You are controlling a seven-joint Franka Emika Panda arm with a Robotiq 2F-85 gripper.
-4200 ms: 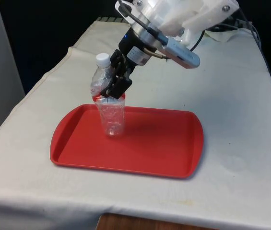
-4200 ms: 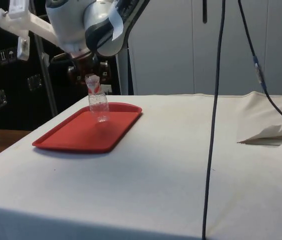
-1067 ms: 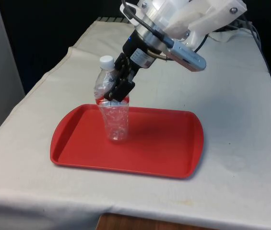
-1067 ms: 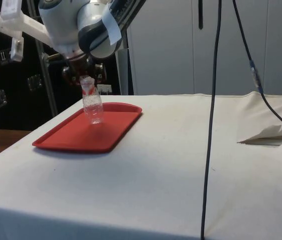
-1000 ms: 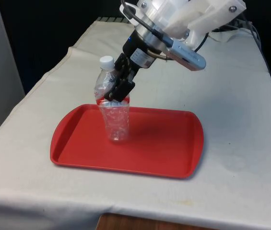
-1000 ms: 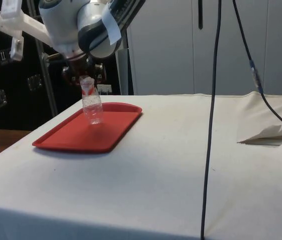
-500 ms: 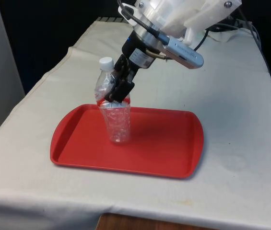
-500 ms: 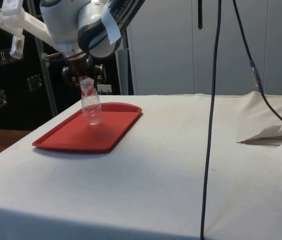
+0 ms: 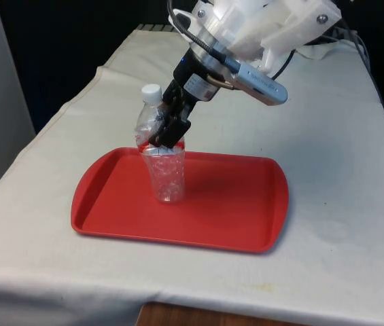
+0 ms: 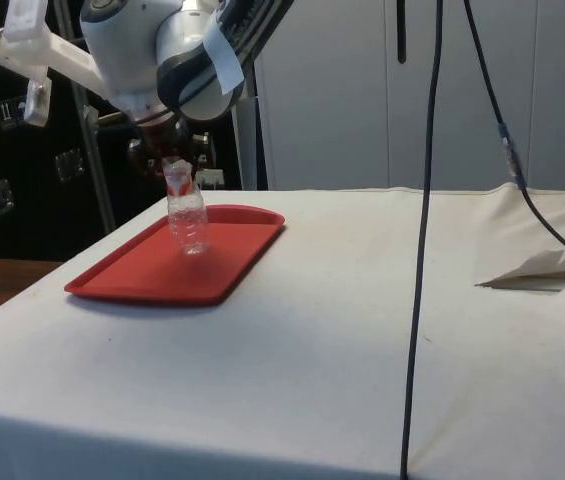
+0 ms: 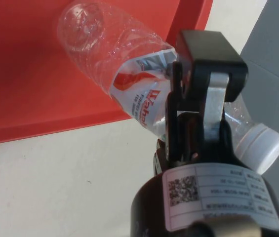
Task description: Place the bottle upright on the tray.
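Tablecloth [image 9: 341, 204], white, covers the whole work surface, and on it lies the red tray [image 9: 232, 217], well inside the near half in the front view. On the tray's half towards the front view's left stands the clear plastic water bottle [image 9: 168, 173], its base resting on the red floor as far as the front and side views show, its white cap [image 9: 151, 90] uppermost. It leans slightly, the cap tipped towards the front view's left. The black gripper [image 9: 166, 130] is clamped on the bottle at the red-and-white label [image 11: 141, 91], just below the shoulder; the wrist view shows one finger pressed across that label.

By my reading, the carrying is finished and the bottle sits where it belongs, nearly vertical. What remains is to straighten the last tilt, let go, and lift clear without knocking the light, empty bottle over.
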